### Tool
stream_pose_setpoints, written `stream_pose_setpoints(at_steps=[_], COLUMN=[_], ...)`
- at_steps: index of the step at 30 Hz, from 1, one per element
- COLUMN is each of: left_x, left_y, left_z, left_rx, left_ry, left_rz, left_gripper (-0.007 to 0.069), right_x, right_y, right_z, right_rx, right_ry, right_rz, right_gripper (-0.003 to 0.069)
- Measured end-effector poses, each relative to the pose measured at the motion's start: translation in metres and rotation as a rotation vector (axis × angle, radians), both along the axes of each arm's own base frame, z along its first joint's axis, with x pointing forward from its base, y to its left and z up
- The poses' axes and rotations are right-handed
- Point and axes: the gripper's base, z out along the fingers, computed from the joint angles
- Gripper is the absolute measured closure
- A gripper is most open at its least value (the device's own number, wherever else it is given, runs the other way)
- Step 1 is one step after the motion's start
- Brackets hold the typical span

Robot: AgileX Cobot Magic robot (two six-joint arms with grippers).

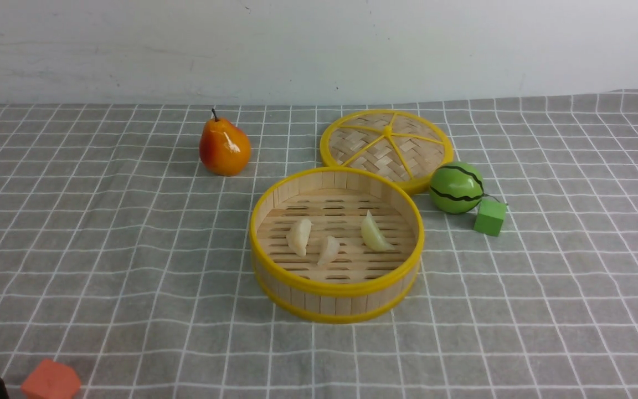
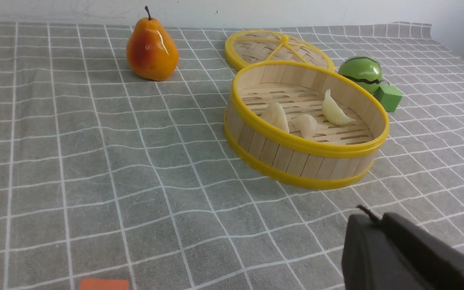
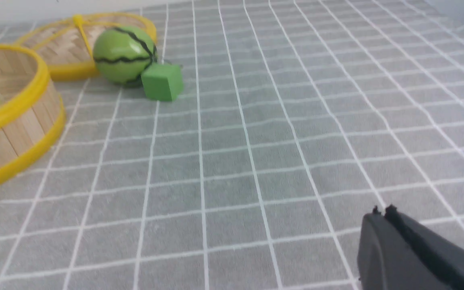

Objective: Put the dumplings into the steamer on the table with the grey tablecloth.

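In the steamer [image 1: 336,288] — three dumplings [image 1: 328,249] (left end effector [image 2: 371,219] shut, empty).

Glossy dumplings [image 1: 330,238], bamboo steamer [image 1: 335,291]

light: bright, even | shadows: soft, short | glare: pear [image 1: 225,145] highlight | blur: right wrist view slightly soft

No readable text, label or number anywhere.
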Motion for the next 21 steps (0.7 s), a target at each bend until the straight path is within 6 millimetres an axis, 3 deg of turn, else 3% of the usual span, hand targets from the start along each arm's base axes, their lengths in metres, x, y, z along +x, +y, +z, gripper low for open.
stream_pose_setpoints(at_steps=[21], left_x=[0.0001], left_y=[0.0000], left_z=[-0.0001], left_rx=[0.002], left_ry=[0.001], left_rz=[0.001], left_gripper=[0.0568], right_x=[-0.0006], right_y=[0.0022], right_z=[-0.0015], right_rx=[0.018], right_ry=[0.025], right_rz=[0.037], right_gripper=[0.0680])
